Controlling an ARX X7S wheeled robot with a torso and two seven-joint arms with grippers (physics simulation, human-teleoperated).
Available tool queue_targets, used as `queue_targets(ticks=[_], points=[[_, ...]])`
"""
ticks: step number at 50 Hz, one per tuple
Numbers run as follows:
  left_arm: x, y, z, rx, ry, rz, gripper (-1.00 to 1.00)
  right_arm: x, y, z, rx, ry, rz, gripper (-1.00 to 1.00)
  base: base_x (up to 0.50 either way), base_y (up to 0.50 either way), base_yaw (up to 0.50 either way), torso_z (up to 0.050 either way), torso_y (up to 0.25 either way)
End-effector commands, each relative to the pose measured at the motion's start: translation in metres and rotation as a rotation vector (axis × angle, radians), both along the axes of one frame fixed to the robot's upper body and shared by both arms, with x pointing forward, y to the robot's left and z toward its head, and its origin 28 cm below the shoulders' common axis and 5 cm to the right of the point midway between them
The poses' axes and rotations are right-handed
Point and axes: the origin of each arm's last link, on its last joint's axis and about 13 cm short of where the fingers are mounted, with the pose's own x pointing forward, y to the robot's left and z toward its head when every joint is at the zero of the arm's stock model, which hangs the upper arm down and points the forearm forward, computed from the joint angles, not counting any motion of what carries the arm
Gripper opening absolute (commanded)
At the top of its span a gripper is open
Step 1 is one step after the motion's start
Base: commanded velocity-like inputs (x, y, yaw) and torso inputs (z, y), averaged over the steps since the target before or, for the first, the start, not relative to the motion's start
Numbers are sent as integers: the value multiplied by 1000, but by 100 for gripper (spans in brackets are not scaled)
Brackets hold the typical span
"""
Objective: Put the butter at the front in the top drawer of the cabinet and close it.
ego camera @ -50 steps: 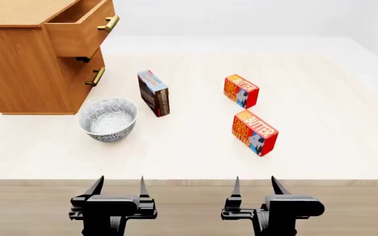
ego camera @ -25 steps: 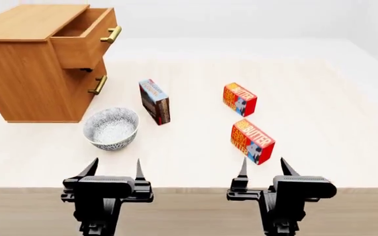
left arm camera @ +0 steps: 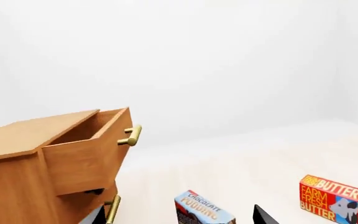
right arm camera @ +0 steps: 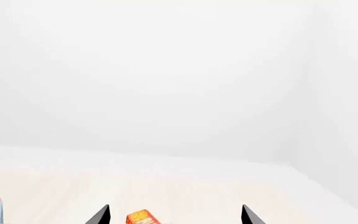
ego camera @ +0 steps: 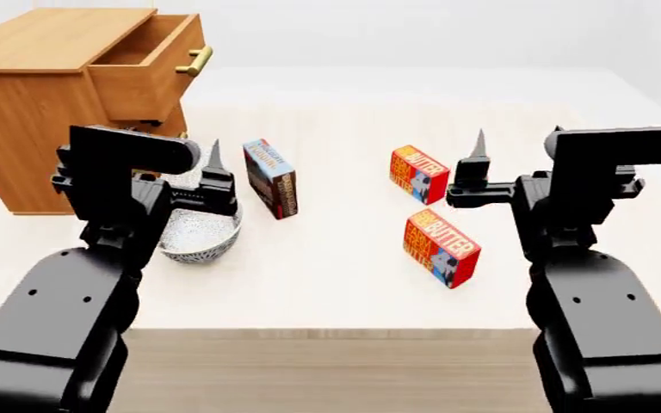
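Both arms now risen from the near edge to above the surface [ego camera: 330, 284], cabinet [ego camera: 32, 112] far left with top drawer [ego camera: 147, 73] open, patterned bowl [ego camera: 199, 237] behind left claw [ego camera: 182, 172], pudding box [ego camera: 271, 178] upright mid-surface, front butter [ego camera: 440, 247] lying free below right claw [ego camera: 512, 155], second butter [ego camera: 419, 174] behind it, both claws wide, empty.

— What stood at the far side?
— The cabinet [left arm camera: 24, 172], its top drawer [left arm camera: 89, 149] pulled open.
— And nearer?
— A pudding box [left arm camera: 203, 214], with a butter carton [left arm camera: 331, 198] apart on the desk [left arm camera: 241, 172].
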Motion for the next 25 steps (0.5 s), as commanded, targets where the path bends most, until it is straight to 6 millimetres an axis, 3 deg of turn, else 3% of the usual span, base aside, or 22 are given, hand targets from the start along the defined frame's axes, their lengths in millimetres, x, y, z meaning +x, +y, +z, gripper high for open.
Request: queue_targets(ticks=[1,16,25], points=[[23,15,71,32,-28,5,100,30,-21,73,-71,-38,-47,100,0,0,0,50,4],[58,20,137,-2,-23,26,100,66,-31,151,-88,-57,-72,100,0,0,0,49,3],[74,18,173,24,-43,34,100,77,-33,178,-60,-43,-65,100,0,0,0,1,0]])
